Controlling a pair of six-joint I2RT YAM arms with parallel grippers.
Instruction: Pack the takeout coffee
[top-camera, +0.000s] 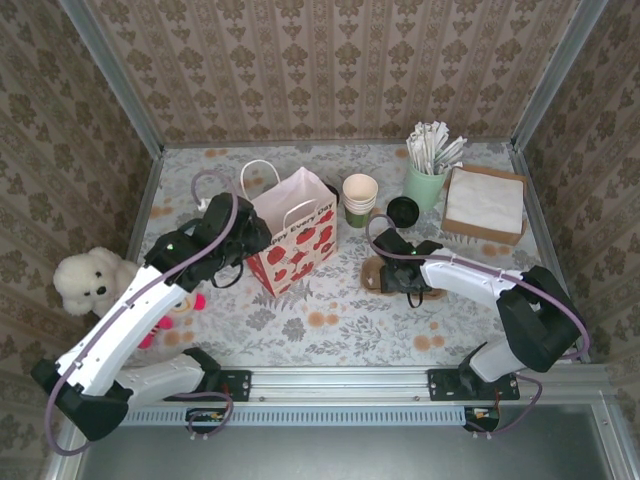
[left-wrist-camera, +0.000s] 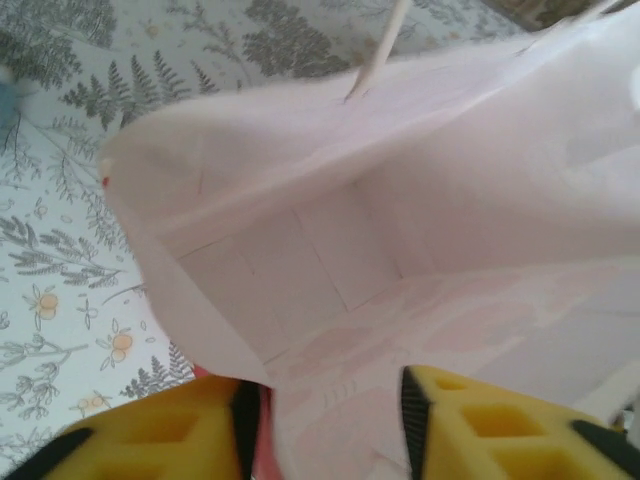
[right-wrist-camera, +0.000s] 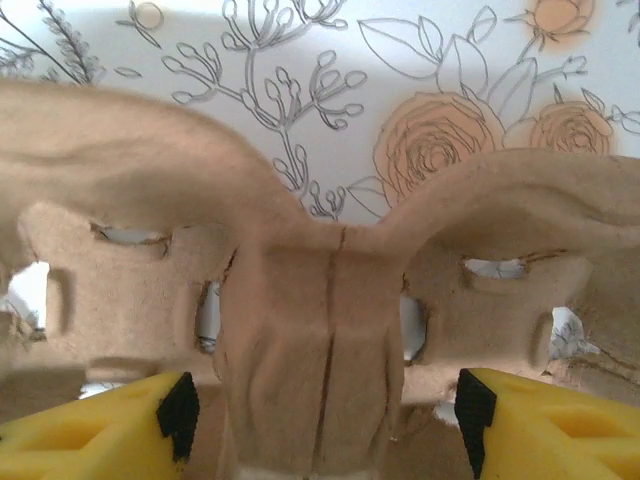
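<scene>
Overhead, the takeout coffee (top-camera: 403, 211) stood at the back of the table (top-camera: 330, 330), between the stack of cups (top-camera: 360, 193) and the mint cup (top-camera: 424, 187), clear of both arms. The left gripper (top-camera: 250, 238) hung at the paper bag (top-camera: 295, 235); the right gripper (top-camera: 402, 280) sat over the cardboard carrier (top-camera: 377, 276). From the left wrist, the jaws stood partly apart astride the bag's rim, clamping nothing. From the right wrist, the jaws stood wide on either side of the carrier's centre ridge, not closed on it.
</scene>
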